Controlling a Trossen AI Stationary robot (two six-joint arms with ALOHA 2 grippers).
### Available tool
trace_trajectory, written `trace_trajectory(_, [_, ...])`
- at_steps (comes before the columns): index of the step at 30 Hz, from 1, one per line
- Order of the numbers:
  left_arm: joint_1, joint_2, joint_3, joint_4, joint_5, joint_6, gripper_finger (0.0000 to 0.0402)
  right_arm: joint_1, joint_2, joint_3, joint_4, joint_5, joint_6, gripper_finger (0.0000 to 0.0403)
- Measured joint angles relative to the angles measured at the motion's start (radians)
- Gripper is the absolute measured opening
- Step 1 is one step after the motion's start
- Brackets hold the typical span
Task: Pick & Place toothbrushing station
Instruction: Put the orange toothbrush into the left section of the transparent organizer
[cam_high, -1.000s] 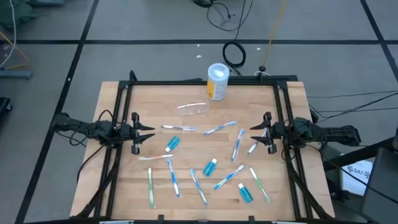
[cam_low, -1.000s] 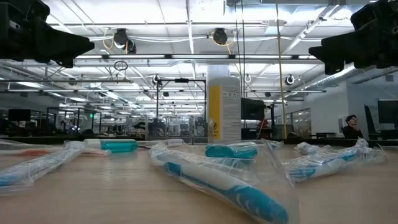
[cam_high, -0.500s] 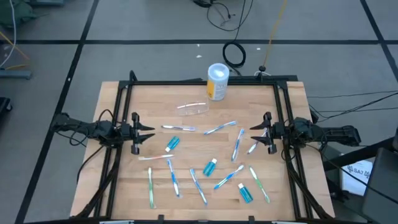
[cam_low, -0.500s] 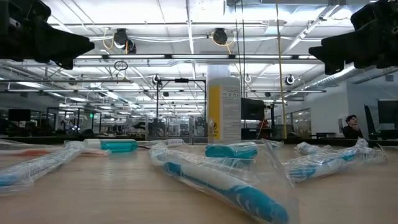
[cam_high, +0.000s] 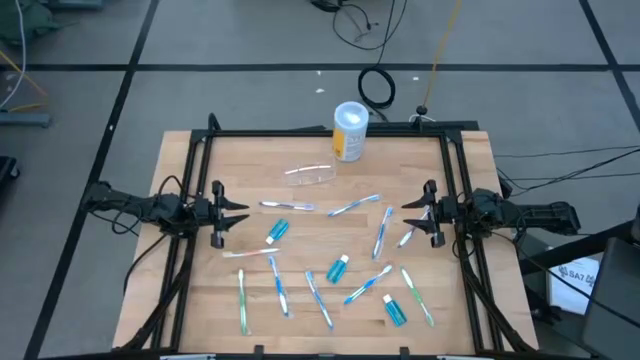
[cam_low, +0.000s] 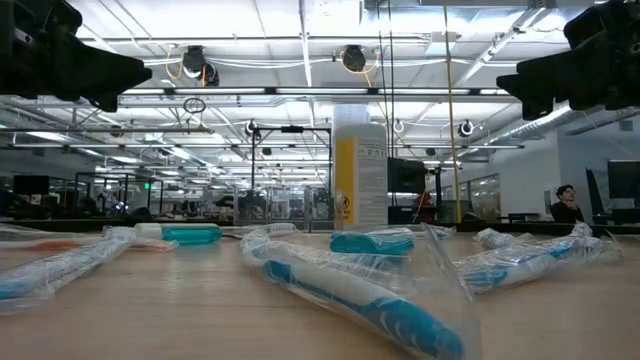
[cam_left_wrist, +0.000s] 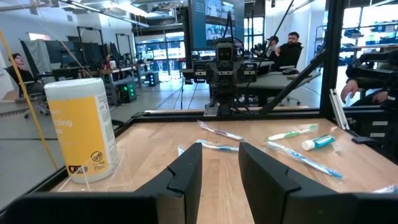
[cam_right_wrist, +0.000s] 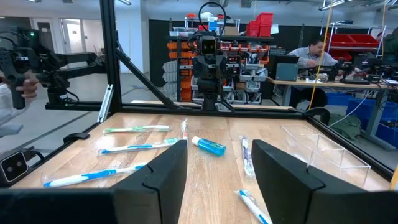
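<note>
Both grippers — left (cam_high: 228, 213), right (cam_high: 418, 213) — hover with fingers apart at opposite bench (cam_high: 310, 225) edges. Between them lies the clear box (cam_high: 310, 174), near the yellow container (cam_high: 349, 132).

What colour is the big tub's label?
Yellow on the tub, clearest in the left wrist view.

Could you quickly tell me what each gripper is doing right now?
Left gripper: open, holding nothing, at the table's left edge.
Right gripper: open, holding nothing, at the right edge.
</note>
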Motion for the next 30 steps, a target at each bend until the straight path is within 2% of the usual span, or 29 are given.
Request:
trace_trajectory(7, [0.000, 0.000, 0.000, 0.001, -0.004, 0.000, 0.0113, 0.000, 0.000, 0.000, 0.006, 0.000, -0.002, 0.0171])
trace_trajectory(9, [0.000, 0.000, 0.000, 0.002, -0.007, -0.004, 0.0113, 0.000, 0.000, 0.000, 0.016, 0.000, -0.046, 0.0171])
trace_trajectory(12, [0.000, 0.000, 0.000, 0.005, -0.009, -0.059, 0.0113, 0.000, 0.000, 0.000, 0.024, 0.000, -0.070, 0.0171])
trace_trajectory(18, [0.000, 0.000, 0.001, 0.128, -0.009, -0.098, 0.0113, 0.000, 0.005, 0.000, 0.157, 0.000, -0.070, 0.0171])
trace_trajectory(22, [0.000, 0.009, 0.012, 0.132, -0.009, -0.140, 0.0113, 0.000, 0.005, 0.000, 0.184, 0.000, -0.011, 0.0171])
trace_trajectory(28, [0.000, 0.078, 0.013, 0.126, -0.079, -0.150, 0.0113, 0.000, 0.007, 0.000, 0.187, 0.005, -0.015, 0.0171])
trace_trajectory(30, [0.000, 0.115, 0.029, 0.123, -0.104, -0.150, 0.0113, 0.000, 0.008, 0.000, 0.212, 0.044, -0.047, 0.0171])
